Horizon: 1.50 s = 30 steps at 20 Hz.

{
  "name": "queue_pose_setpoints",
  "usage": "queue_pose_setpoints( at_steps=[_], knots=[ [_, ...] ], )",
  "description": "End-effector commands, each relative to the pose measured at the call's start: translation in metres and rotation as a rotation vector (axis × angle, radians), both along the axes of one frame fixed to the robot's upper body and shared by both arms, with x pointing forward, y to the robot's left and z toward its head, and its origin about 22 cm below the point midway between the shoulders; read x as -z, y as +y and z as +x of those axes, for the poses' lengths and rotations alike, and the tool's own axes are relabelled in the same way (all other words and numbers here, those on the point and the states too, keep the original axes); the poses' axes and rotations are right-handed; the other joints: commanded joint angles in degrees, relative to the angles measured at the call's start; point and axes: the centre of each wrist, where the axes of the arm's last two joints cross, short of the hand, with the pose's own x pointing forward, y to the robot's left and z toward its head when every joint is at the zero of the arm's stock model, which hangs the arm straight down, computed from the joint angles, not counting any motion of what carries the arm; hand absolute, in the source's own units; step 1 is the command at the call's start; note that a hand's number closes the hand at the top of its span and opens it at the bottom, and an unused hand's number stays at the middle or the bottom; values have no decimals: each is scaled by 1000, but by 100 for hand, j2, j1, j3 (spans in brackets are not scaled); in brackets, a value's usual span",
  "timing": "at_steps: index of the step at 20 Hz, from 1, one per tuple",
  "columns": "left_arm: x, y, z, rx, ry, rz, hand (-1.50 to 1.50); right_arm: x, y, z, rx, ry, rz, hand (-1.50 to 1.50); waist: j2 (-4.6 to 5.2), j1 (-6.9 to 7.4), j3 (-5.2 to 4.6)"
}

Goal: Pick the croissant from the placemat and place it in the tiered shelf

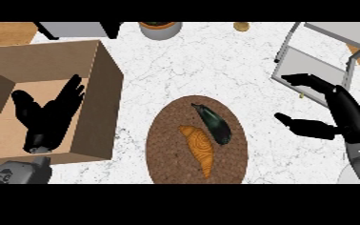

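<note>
Still untouched, the croissant (199, 148) lies beside an eggplant (213, 123) on the round placemat (163, 138) near the counter's front edge (nothing yet moved), the right hand (330, 117) spread wide below the tiered shelf (290, 57).

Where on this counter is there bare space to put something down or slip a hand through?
Bare marble lies between the cardboard box and the tiered shelf, above the placemat. A narrower strip runs between the placemat and the right hand. The placemat is crowded: croissant and eggplant.
</note>
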Motion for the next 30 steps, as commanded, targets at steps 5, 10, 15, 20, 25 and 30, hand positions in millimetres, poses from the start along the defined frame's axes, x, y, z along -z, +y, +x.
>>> queue_pose_setpoints(
  at_steps=[5,10,15,20,25,30],
  knots=[
    [43,2,-15,-73,180,-20,0,-36,36,-19,-295,123,-118,-150,60,-82,-161],
    [45,9,-23,-54,178,-48,0,-61,66,-42,-351,210,-234,-150,39,-64,-173],
    [40,4,-21,-49,171,-47,0,-77,104,-58,-264,260,-326,-150,40,9,-173],
    [49,4,-18,-41,166,-30,0,-83,140,-62,-148,258,-379,-150,77,53,-173],
    [38,3,-22,-24,175,-32,0,-74,183,-58,-45,291,-494,-150,58,166,-163],
    [38,-6,-7,-36,160,-37,0,-56,218,-54,-56,370,-575,-150,84,71,-154]
  ],
)
